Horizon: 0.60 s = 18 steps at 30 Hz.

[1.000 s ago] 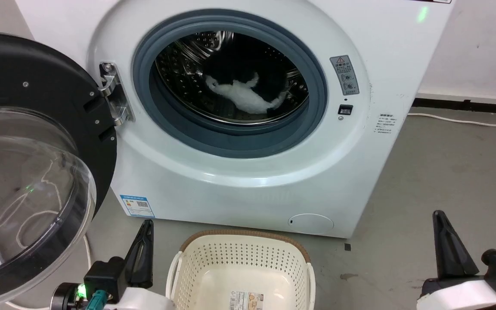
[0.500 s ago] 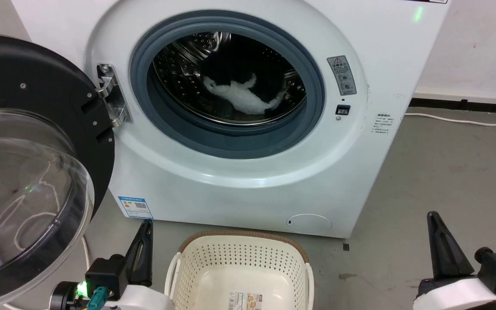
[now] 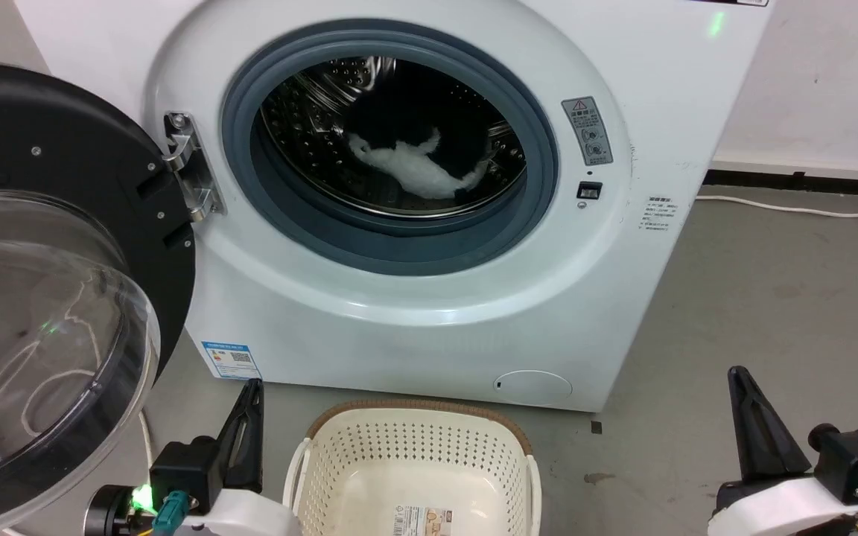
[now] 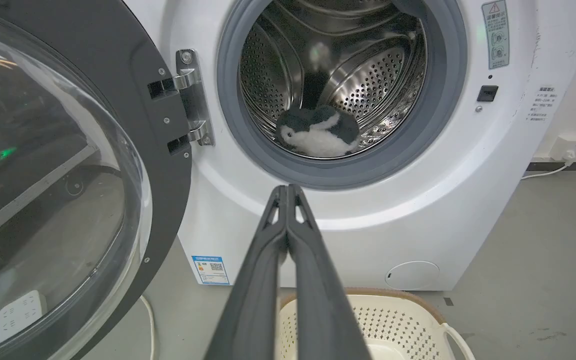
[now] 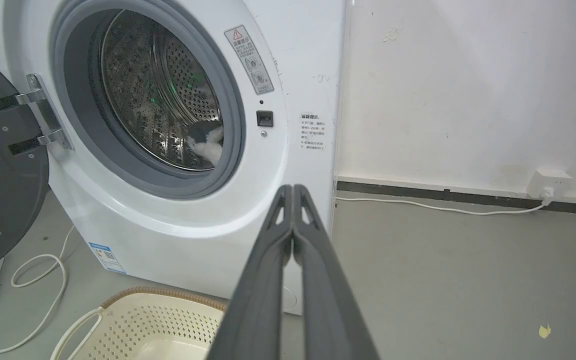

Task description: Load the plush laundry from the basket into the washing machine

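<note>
The black and white plush laundry point(image 3: 418, 167) lies inside the steel drum of the white washing machine point(image 3: 414, 320); the plush point(image 4: 318, 135) also shows from the left wrist and a part of the plush point(image 5: 207, 141) from the right wrist. The cream basket point(image 3: 414, 447) stands on the floor before the washer, with nothing in it but a label sticker. My left gripper point(image 3: 252, 387) is shut and holds nothing, left of the basket. My right gripper point(image 3: 736, 374) is shut too, well to the basket's right. Both sets of fingers point(image 4: 288, 192) point(image 5: 292, 192) press together.
The washer's black-rimmed clear door point(image 3: 49, 298) swings wide open at the left, close to my left arm. A white cable point(image 5: 38, 280) and a power strip point(image 4: 20, 315) lie on the grey floor at the left. Another cable point(image 3: 801, 208) runs along the wall at the right.
The head view has shifted slightly, so the washer sits a little further left. My right gripper has moved a bit to the left. The plush and basket have not moved.
</note>
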{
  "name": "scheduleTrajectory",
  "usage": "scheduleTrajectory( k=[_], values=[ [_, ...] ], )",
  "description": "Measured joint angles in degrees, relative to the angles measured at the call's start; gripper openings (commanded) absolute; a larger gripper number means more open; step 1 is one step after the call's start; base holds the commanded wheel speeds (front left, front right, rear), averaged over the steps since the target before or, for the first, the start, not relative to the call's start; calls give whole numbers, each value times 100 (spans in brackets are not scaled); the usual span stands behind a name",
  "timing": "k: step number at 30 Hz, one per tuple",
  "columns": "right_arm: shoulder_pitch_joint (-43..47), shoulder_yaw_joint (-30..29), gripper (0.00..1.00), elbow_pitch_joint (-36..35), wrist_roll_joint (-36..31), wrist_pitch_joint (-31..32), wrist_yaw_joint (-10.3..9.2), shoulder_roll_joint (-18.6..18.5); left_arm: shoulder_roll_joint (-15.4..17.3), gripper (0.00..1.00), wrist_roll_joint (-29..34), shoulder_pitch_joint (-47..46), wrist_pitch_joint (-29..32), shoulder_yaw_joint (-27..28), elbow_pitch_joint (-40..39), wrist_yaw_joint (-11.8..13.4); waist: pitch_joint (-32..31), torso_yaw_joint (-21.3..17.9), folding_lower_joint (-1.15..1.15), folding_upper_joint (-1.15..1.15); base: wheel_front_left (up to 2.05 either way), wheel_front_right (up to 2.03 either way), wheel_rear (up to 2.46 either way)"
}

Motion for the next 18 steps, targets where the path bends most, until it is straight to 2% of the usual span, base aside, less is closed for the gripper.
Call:
scheduleTrajectory(
  k=[18],
  values=[
    [-24, 86, 0, -27, -103, 205, 0, 0, -24, 0, 129, -4, 209, 79, -85, 30, -14, -47, 0, 0, 0, 0, 0]
  ],
)
